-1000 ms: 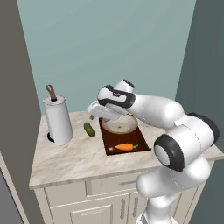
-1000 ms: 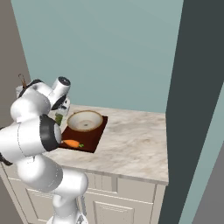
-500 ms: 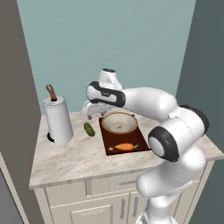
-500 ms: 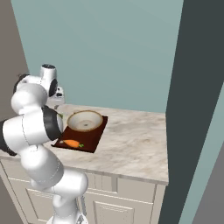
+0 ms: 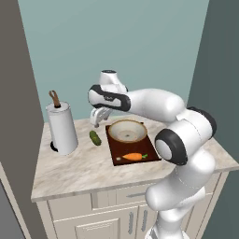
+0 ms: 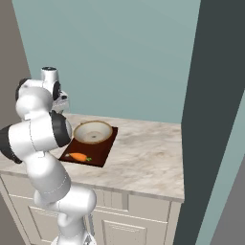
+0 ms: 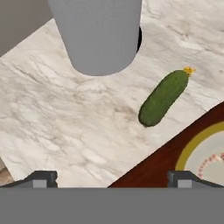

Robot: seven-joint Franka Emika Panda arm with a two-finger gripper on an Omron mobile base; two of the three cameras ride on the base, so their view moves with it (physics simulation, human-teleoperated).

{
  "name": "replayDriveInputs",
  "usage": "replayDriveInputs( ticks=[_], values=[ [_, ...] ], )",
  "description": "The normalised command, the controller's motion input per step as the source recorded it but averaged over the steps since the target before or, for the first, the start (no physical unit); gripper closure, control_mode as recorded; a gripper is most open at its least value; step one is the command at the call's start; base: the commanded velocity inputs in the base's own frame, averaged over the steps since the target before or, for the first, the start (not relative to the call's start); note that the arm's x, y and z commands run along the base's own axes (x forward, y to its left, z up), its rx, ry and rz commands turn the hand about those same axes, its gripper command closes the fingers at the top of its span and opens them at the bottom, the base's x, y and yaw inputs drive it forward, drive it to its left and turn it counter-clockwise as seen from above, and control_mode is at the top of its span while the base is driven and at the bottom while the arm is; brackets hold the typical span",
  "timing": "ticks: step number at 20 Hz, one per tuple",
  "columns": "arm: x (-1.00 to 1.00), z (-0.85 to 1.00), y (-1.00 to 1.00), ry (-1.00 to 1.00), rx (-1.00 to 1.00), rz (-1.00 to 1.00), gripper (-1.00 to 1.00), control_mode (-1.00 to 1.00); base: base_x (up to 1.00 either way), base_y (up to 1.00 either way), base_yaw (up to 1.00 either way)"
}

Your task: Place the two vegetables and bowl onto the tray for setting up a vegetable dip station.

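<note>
Currently my gripper (image 5: 97, 119) hangs released above the stubby dark green cucumber (image 7: 164, 97) — risk: it rolls toward the grey paper-towel roll (image 7: 98, 33) on contact

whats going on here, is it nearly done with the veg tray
Nearly. The bowl and the carrot already sit on the tray. The cucumber lies on the marble counter, between the tray and the paper towel roll. The gripper hangs open and empty above the counter near the cucumber, touching nothing. It looks set to pick that up next.
</note>
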Motion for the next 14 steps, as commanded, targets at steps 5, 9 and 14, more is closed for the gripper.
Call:
replayDriveInputs(
  ticks=[5, 9, 14],
  values=[
    [0.06, -0.14, 0.07, -0.11, -0.06, 0.28, -1.00, -1.00, 0.00, 0.00, 0.00],
    [0.05, -0.13, 0.09, -0.09, -0.06, 0.18, -1.00, -1.00, 0.00, 0.00, 0.00],
    [0.10, -0.15, 0.06, -0.03, -0.03, 0.07, -1.00, -1.00, 0.00, 0.00, 0.00]
  ],
)
